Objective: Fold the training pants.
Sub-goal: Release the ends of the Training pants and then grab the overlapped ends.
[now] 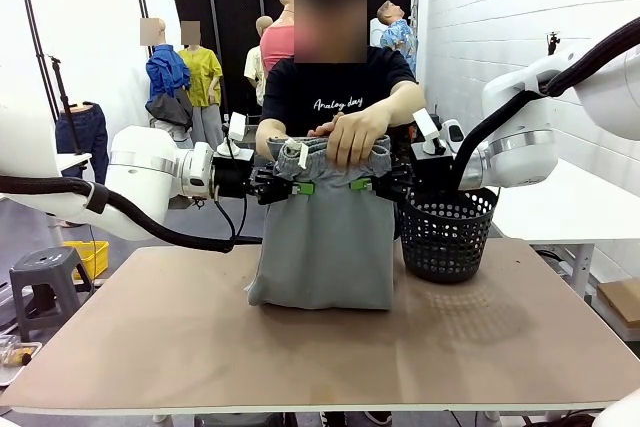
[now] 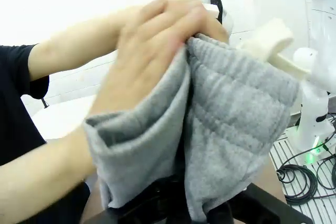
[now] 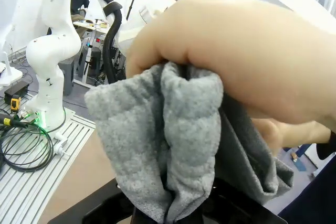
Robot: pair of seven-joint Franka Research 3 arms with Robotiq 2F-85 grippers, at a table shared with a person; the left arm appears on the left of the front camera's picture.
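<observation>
Grey jersey, the training pants (image 1: 325,237) hang upright over the middle of the table (image 1: 300,347), waistband up, with the lower end hanging flat and straight. The left gripper (image 1: 300,187) and the right gripper (image 1: 364,185) are each clamped on the cloth just under the waistband, one at either side, with green pads pressed onto the fabric. The person's hands (image 1: 348,135) grip the waistband from above, between the two grippers. A black mesh basket (image 1: 447,232) stands just beside the garment on the robot's right; I cannot tell whether they touch.

Risks, as I judge them:
- Three holds share one band. If I drive either arm while the person's hands are on it, a finger could be pinched or the cloth pulled off a pad.
- The jersey is soft and thick at the gathers, so a shallow bite may slip once the weight swings.
- The right arm works close to the basket, and a sideways sweep could tip it.

The front view gives the pad positions, the hang of the garment and the basket, and I rest my clamp reading on it. The left wrist view shows, close up, a hand laid over the ribbed band. The right wrist view shows the band's edge doubled under the person's fist. The front view is too distant to show either detail.
</observation>
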